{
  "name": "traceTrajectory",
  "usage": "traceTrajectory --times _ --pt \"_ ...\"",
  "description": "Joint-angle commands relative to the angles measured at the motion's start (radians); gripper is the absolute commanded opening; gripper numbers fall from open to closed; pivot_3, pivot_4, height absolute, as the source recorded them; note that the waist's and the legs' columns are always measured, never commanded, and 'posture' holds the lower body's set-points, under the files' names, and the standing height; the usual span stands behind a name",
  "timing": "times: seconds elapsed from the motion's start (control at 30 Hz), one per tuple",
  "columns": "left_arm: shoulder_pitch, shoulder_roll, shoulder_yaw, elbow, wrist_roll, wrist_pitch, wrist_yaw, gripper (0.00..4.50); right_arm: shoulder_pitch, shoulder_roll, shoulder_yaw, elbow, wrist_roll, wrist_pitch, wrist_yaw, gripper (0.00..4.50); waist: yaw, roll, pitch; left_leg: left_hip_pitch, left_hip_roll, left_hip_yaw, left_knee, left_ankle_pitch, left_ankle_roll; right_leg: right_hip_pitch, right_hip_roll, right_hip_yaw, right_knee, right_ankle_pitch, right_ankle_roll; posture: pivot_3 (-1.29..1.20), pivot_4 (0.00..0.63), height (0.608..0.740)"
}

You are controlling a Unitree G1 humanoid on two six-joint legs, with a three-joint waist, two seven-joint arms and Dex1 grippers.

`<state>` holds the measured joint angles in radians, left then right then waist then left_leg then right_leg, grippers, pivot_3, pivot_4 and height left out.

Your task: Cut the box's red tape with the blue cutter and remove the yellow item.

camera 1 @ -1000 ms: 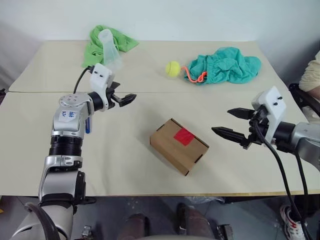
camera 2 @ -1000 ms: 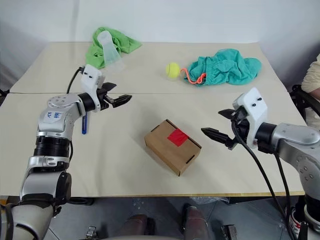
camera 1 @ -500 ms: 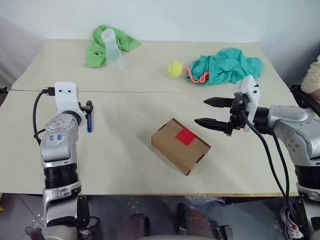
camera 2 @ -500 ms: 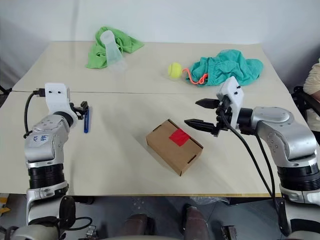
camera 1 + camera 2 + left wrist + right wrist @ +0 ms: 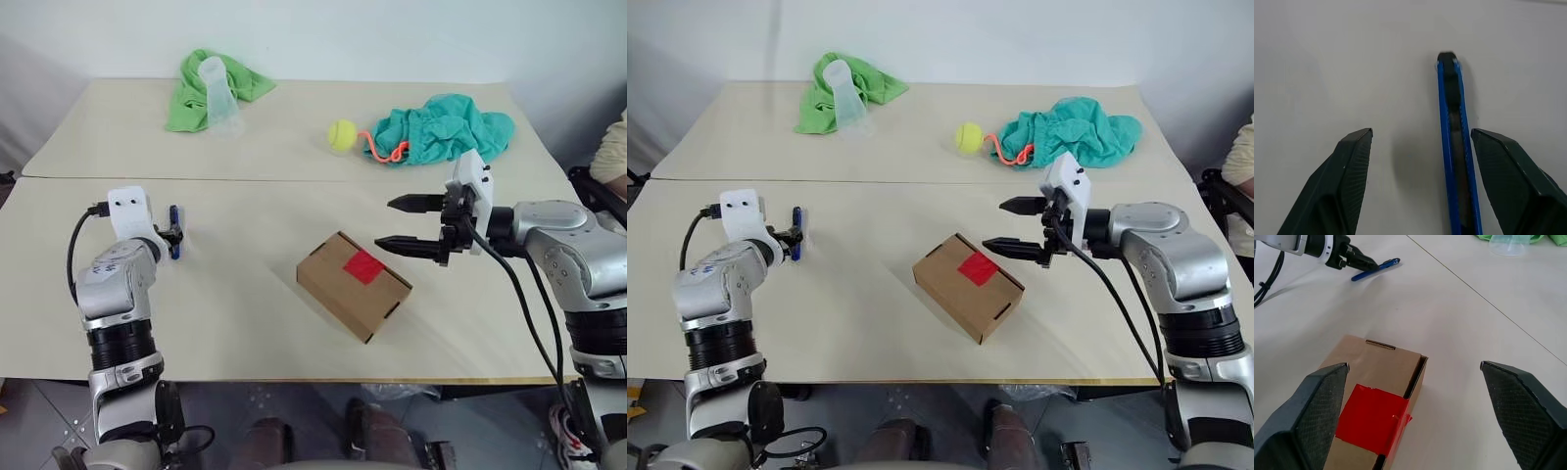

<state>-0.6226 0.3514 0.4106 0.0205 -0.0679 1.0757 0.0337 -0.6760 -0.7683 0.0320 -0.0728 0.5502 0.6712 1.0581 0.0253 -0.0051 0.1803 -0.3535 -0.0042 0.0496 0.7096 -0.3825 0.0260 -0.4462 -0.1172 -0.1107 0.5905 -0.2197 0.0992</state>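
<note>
A: Fingers of the left gripper (image 5: 1420, 147) stand apart around the blue cutter (image 5: 1453, 137), which lies flat on the table (image 5: 245, 323) between them, unclamped.

B: And the right gripper (image 5: 402, 225)?

A: Spread wide, holding nothing, hovering just beside the box (image 5: 353, 284). The box sits mid-table, closed, the red tape (image 5: 361, 265) across its top.

B: Beyond that?

A: A tennis ball (image 5: 340, 134) near a teal cloth (image 5: 446, 125).
</note>
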Motion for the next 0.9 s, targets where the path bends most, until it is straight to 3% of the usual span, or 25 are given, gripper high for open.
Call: traceTrajectory --times 0.03,0.4,0.57,0.73,0.87,0.9 --pt "-0.014 -0.005 -0.008 -0.019 -0.013 0.020 0.001 3.38 -0.008 -0.005 -0.037 -0.042 0.013 -0.003 0.000 4.50 -0.001 0.000 0.000 0.000 0.000 0.000 0.000 0.000 0.000 0.000 0.000 0.000 0.000 0.000 0.000 0.00 0.150 0.740" --pt "0.009 -0.063 0.034 -0.081 0.003 0.171 0.074 3.38 0.012 -0.018 -0.052 -0.052 0.010 0.004 -0.003 4.50 -0.001 0.000 0.000 0.001 0.000 0.000 0.001 0.000 -0.001 0.000 0.000 0.001 0.001 0.000 0.000 0.00 0.150 0.740" --pt "0.006 -0.068 0.061 -0.066 -0.002 0.160 0.090 2.31 0.010 -0.010 -0.049 -0.052 0.008 0.004 -0.012 4.50 -0.002 0.000 0.000 0.002 0.000 0.001 0.001 0.000 -0.001 0.001 0.000 0.001 0.002 0.000 0.000 0.00 0.150 0.740" --pt "0.006 -0.053 0.066 -0.042 0.000 0.147 0.093 2.31 0.009 -0.006 -0.046 -0.054 0.010 0.006 -0.019 4.50 -0.002 0.001 0.000 0.002 0.001 0.001 0.003 -0.001 -0.001 0.001 0.000 0.001 0.002 0.001 -0.001 0.00 0.150 0.740" --pt "0.006 -0.043 0.066 -0.032 -0.005 0.147 0.084 1.65 0.008 -0.006 -0.045 -0.058 0.013 0.011 -0.024 4.50 -0.003 0.001 0.000 0.002 0.002 0.003 0.004 -0.001 -0.002 0.001 0.000 0.001 0.003 0.002 -0.003 0.00 0.150 0.740" --pt "0.006 -0.042 0.065 -0.029 -0.005 0.148 0.084 1.30 0.008 -0.006 -0.045 -0.057 0.013 0.011 -0.025 4.50 -0.003 0.001 0.000 0.002 0.002 0.003 0.004 -0.001 -0.002 0.001 0.000 0.001 0.003 0.002 -0.003 0.00 0.150 0.740"
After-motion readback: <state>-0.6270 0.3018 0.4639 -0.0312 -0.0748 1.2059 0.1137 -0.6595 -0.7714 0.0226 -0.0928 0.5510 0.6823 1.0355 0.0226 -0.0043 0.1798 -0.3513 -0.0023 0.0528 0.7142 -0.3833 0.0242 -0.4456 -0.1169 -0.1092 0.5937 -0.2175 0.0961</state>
